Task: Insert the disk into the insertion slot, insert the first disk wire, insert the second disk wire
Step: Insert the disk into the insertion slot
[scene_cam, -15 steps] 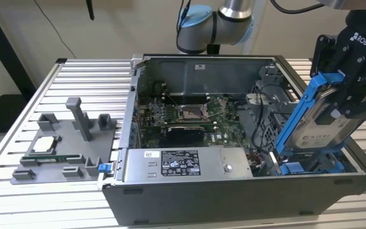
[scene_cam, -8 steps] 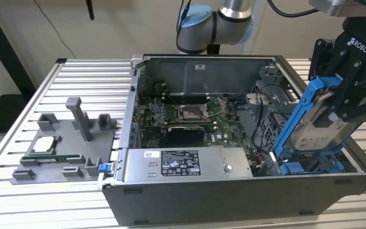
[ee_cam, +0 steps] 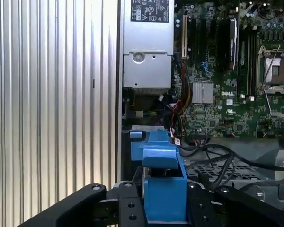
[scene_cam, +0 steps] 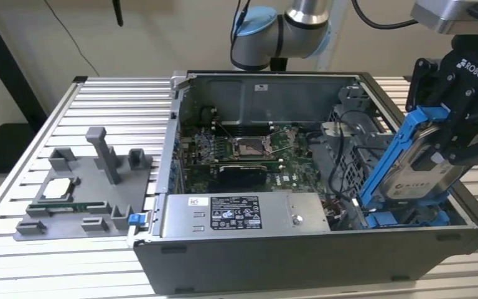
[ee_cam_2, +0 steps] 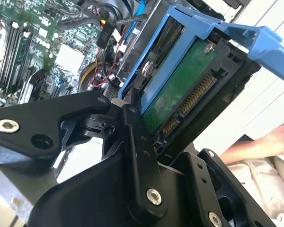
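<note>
The disk (scene_cam: 417, 165) is silver-grey with a white label, framed in bright blue; in the second wrist view its underside (ee_cam_2: 177, 92) is green with gold contacts. The gripper (scene_cam: 448, 146) is black. The table (scene_cam: 98, 106) is silver, ribbed in parallel slats. The computer case (scene_cam: 289, 261) is dark grey, its motherboard (scene_cam: 239, 149) green, the power supply box (scene_cam: 305, 215) grey with a white sticker

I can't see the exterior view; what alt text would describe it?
A black gripper holds the disk, a silver drive in a blue carrier, tilted steeply with its lower end down by the insertion slot at the exterior view's right of an open computer case. A grey parts tray sits on the slatted table beside it.
</note>
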`<state>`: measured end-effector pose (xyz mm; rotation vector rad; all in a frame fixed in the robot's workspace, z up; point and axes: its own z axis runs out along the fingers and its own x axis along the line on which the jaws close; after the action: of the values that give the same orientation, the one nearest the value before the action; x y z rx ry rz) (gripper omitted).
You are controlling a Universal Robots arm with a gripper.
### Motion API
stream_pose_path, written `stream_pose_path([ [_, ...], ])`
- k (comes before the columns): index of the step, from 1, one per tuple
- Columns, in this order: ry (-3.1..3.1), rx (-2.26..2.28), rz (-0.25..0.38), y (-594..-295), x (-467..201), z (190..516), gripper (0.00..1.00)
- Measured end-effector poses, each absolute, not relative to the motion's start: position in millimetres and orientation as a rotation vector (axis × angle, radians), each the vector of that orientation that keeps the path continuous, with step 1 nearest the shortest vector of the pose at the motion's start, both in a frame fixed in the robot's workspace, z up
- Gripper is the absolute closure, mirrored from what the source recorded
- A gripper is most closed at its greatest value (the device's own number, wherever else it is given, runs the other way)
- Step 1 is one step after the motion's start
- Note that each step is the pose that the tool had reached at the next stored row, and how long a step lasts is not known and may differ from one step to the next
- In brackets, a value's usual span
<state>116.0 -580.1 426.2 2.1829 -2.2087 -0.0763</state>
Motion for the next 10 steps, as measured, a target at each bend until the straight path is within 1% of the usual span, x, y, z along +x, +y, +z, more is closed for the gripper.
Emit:
stream_pose_path([
  [10, -2.208, 2.183, -0.095, -576.8, 120.4, 416.0, 1.00],
])
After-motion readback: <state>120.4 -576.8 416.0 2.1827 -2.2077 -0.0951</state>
